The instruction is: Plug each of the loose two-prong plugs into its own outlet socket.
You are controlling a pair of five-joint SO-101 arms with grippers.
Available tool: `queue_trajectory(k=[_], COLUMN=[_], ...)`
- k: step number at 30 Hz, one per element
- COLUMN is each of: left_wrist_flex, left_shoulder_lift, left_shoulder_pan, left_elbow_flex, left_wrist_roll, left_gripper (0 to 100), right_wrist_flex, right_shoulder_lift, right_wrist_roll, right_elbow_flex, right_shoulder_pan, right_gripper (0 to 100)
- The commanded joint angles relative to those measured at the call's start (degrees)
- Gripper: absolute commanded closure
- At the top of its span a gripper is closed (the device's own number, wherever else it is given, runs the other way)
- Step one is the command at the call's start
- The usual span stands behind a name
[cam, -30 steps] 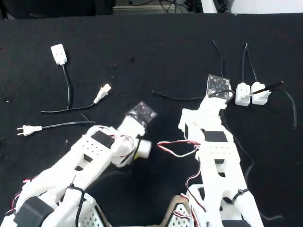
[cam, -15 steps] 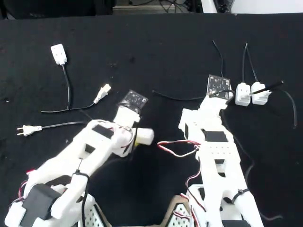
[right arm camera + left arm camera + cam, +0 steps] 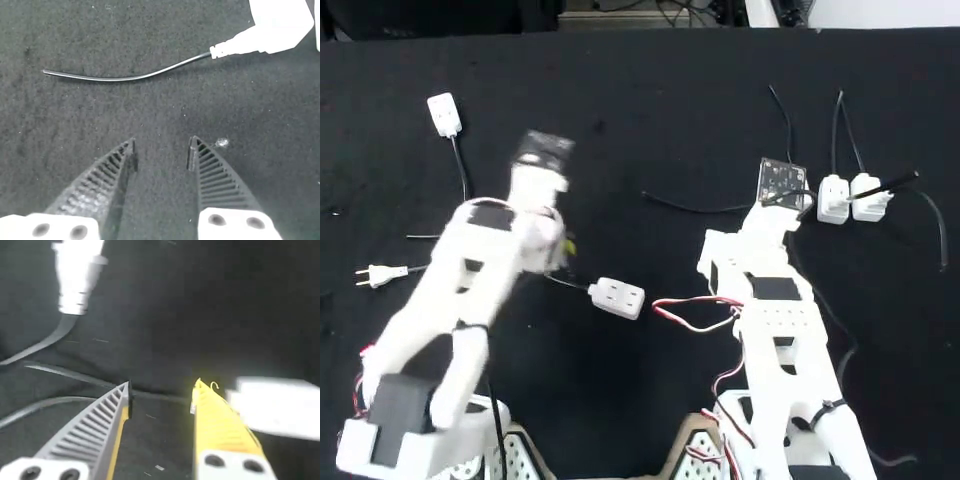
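White pair (image 3: pixel 834 199) at right of frame looks mated, likely done | loose plug (image 3: pixel 380 274) at left edge, socket (image 3: pixel 617 296) mid-frame and upper-left socket (image 3: pixel 444 114) unjoined | left gripper (image 3: pixel 161 390) jaws apart, empty | right gripper (image 3: pixel 161 145) jaws apart, empty

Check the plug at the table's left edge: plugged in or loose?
Loose. The plug lies on the black table, both prongs bare with nothing fitted over them.
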Motion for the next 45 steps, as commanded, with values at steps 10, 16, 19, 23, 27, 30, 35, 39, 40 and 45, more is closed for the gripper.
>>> queue_trajectory(k=[10, 16, 19, 23, 27, 30, 35, 39, 40, 45], left_wrist_flex=[-6.9, -11.8, -7.8, 0.0, 4.7, 4.7, 3.3, 3.8, 3.8, 6.2], left_shoulder_lift=[8.2, 13.5, 13.9, 11.3, 7.6, 6.1, 4.4, 1.5, 0.1, -10.5], left_shoulder_pan=[3.4, 3.0, 2.2, 0.9, -2.6, -5.6, -8.4, -10.2, -10.8, -13.1], left_elbow_flex=[-2.4, -0.8, -0.1, 0.1, 0.1, 0.7, 6.2, 9.8, 10.2, 10.2], left_wrist_roll=[4.5, 4.1, 4.1, 4.0, 3.7, 0.1, -4.5, -8.2, -8.7, -9.7], left_gripper=[80, 80, 80, 80, 80, 80, 80, 80, 80, 80], right_wrist_flex=[-0.4, -0.4, -0.4, -0.4, -0.4, -0.4, -0.4, -0.4, -0.4, -0.4], right_shoulder_lift=[-1.9, -1.9, -1.9, -1.9, -1.9, -1.9, -1.9, -1.9, -1.9, -1.9], right_wrist_roll=[-0.3, -0.2, -0.2, -0.2, -0.1, -0.1, -0.1, -0.1, -0.1, -0.1], right_elbow_flex=[-3.6, -3.6, -3.6, -3.6, -3.8, -3.8, -3.8, -3.8, -3.8, -3.8], right_shoulder_pan=[0.7, 0.7, 0.7, 0.7, 0.7, 0.7, 0.7, 0.7, 0.7, 0.7], right_gripper=[83.2, 83.2, 83.2, 83.2, 83.2, 83.2, 83.2, 83.2, 83.2, 83.2])
